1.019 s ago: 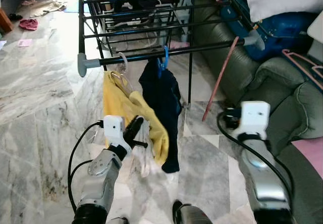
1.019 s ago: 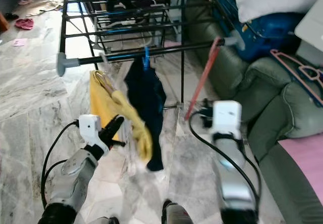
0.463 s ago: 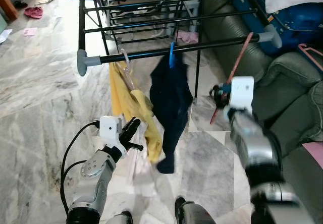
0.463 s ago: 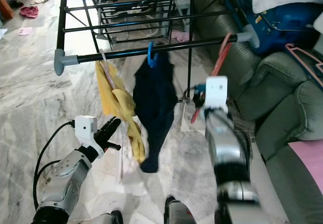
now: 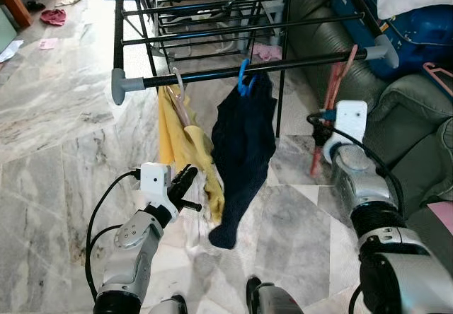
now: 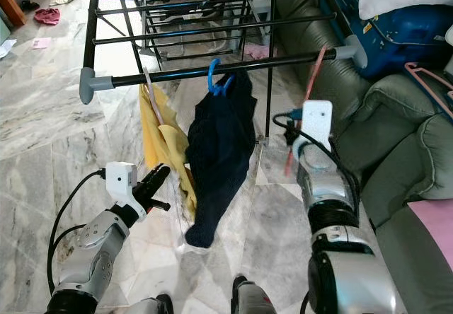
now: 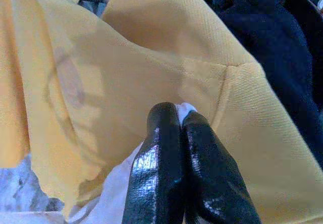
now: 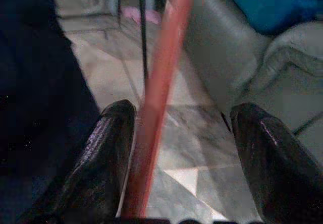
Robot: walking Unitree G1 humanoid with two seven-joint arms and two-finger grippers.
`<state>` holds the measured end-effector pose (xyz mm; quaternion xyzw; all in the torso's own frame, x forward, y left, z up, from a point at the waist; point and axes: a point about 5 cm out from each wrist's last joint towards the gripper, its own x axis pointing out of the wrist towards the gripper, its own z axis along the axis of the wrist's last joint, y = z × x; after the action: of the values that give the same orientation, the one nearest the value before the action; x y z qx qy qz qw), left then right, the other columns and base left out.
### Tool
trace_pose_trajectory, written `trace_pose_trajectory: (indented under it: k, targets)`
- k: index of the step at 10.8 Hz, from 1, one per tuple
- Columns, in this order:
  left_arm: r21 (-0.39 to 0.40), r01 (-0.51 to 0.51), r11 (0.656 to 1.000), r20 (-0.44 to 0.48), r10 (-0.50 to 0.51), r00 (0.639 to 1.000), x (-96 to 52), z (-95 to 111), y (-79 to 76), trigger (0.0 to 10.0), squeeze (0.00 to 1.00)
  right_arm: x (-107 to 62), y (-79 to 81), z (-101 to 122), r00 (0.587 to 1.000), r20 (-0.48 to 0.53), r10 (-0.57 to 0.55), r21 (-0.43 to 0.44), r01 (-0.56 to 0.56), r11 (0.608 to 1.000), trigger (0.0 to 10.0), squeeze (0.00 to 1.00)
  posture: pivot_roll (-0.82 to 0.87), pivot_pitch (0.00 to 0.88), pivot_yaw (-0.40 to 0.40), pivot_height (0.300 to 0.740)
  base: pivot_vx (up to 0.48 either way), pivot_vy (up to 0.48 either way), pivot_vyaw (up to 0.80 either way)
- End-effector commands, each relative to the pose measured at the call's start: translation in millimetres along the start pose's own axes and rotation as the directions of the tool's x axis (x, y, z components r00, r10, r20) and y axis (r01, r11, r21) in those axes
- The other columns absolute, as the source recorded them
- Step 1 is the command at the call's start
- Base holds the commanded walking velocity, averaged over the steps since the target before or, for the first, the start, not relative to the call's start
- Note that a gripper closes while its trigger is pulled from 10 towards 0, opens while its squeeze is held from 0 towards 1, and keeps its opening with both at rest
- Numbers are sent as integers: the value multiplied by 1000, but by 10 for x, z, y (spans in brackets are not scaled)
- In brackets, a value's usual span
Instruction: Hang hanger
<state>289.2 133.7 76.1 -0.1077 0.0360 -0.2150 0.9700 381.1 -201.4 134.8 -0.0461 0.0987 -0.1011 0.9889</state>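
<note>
Two garments (yellow shirt (image 5: pixel 185 143), navy cloth (image 5: pixel 243 151)) crowd rack rail (image 5: pixel 248 68) beside red hanger (image 5: pixel 330 102).

No text, label, brand or number can be read on anything in these pictures.

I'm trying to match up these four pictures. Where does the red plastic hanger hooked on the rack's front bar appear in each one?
Left eye view: red plastic hanger, right side, beside the right gripper's white camera box.
Right eye view: just right of centre.
Left wrist view: cannot make it out.
Right wrist view: blurred red bar between the open gripper fingers.
Shared landmark: dark navy garment.
</note>
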Motion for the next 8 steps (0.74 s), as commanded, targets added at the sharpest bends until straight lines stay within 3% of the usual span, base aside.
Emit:
trace_pose_trajectory:
  k: [1,8]
  targets:
    - [11,-8,1000,7,7,1000,-9,23,2,10000,0,22,-71,32,999,8,-32,-2,32,999,10000,0,-141,222,19,740,0,0,0]
    - [13,-3,1000,-14,3,1000,27,-25,-17,10000,0,84,-104,127,999,14,33,-58,-32,998,10000,0,-155,211,24,740,0,0,0]
